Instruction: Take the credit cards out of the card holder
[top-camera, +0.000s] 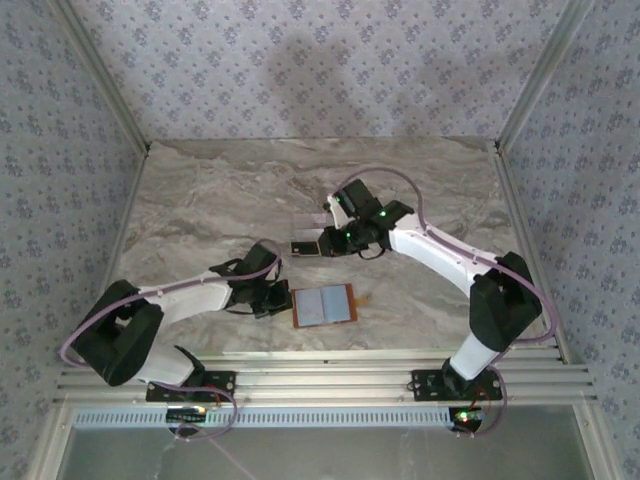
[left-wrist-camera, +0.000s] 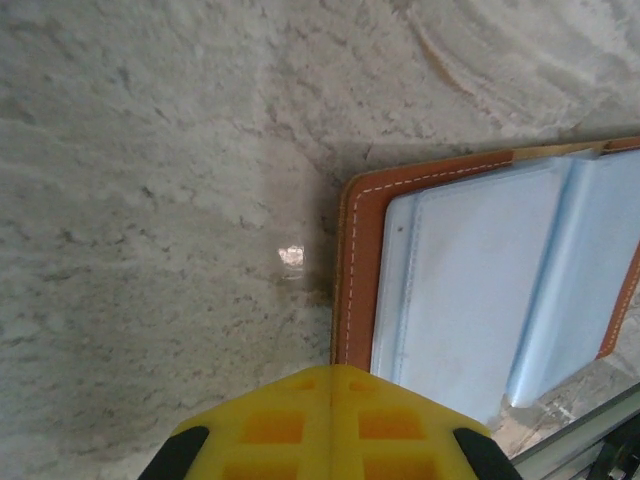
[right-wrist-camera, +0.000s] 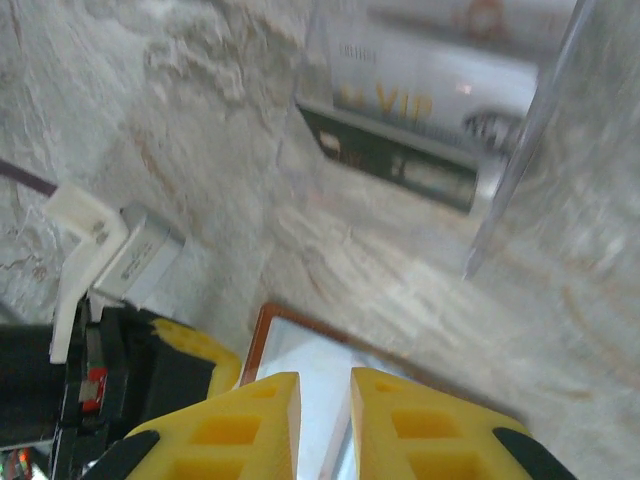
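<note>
The flat orange-brown leather-like folding card holder (top-camera: 323, 305) lay opened out on the grey marbled table (top-camera: 200, 200), near its front edge, with the grey-blue inside pockets facing up. The left gripper (left-wrist-camera: 332, 400) was closed, its yellow fingers pressed together with nothing between them. It sat just beside the card holder's left stitched edge, and contact could not be made out.

Farther back stood a clear plastic slotted rack (right-wrist-camera: 520, 150), well apart from the card holder. It held at least three thin credit cards: a whitish card (right-wrist-camera: 420, 80) with gold lettering, a dark card (right-wrist-camera: 400, 165) in front of it, and another pale card behind it.

The right gripper (right-wrist-camera: 325, 400) hung near the rack, its yellow fingers drawn close with a narrow gap. Nothing was pinched in that gap
</note>
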